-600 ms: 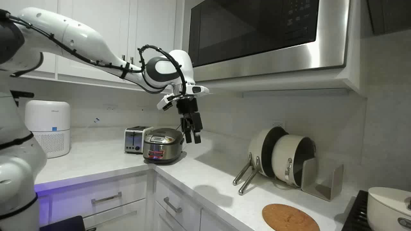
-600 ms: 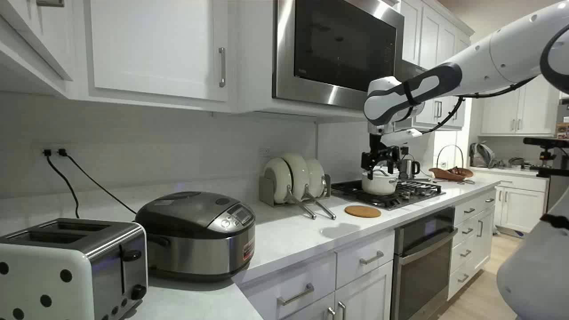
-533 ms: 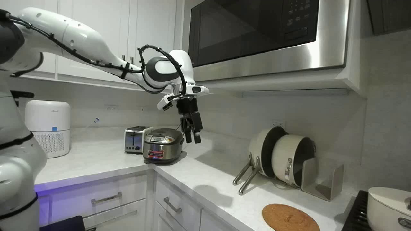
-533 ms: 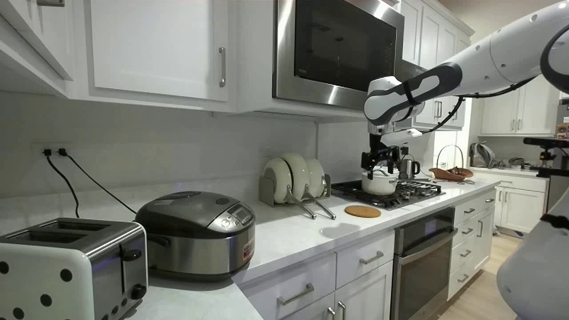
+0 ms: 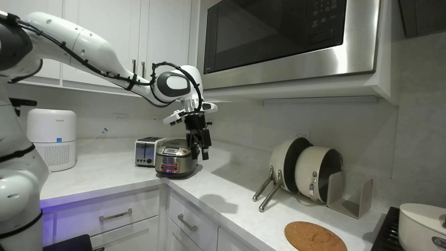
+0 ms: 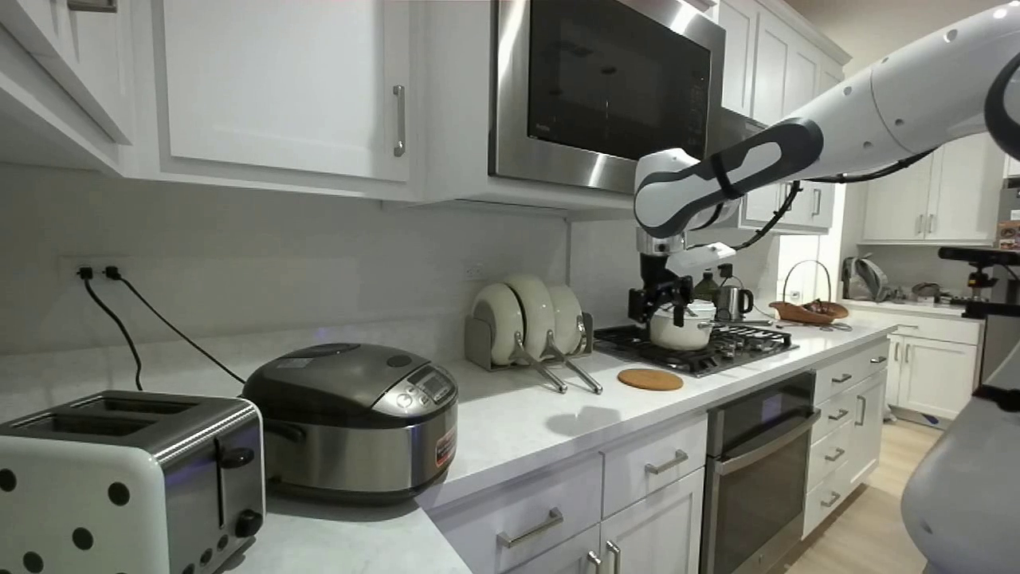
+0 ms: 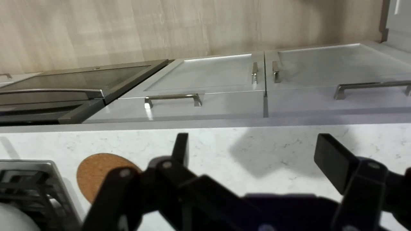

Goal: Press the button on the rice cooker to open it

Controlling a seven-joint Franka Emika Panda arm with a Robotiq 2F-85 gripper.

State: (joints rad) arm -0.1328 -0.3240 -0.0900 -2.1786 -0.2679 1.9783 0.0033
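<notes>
While its dark lid [image 6: 327, 379] lies closed, the rice cooker [image 6: 355, 450] stands upright at the inner corner of the white tabletop [image 6: 498, 434], its control panel [image 6: 417, 391] sloping at the front. Just beside it stands a toaster [image 6: 88, 486] with black dots on its white side. The hand [image 5: 200, 157], which in an exterior view covers part of the cooker, hangs in the air well apart from it, pointing down, its fingers [image 7: 332, 162] spread wide in the wrist view. Farther along, pale pans [image 6: 498, 323] stand on edge in a rack [image 6: 478, 344], near a round brown mat [image 6: 650, 379]; past the mat, a white pot [image 6: 677, 333] sits on the stove [image 6: 761, 341]. A microwave [image 5: 271, 38] is mounted above.
</notes>
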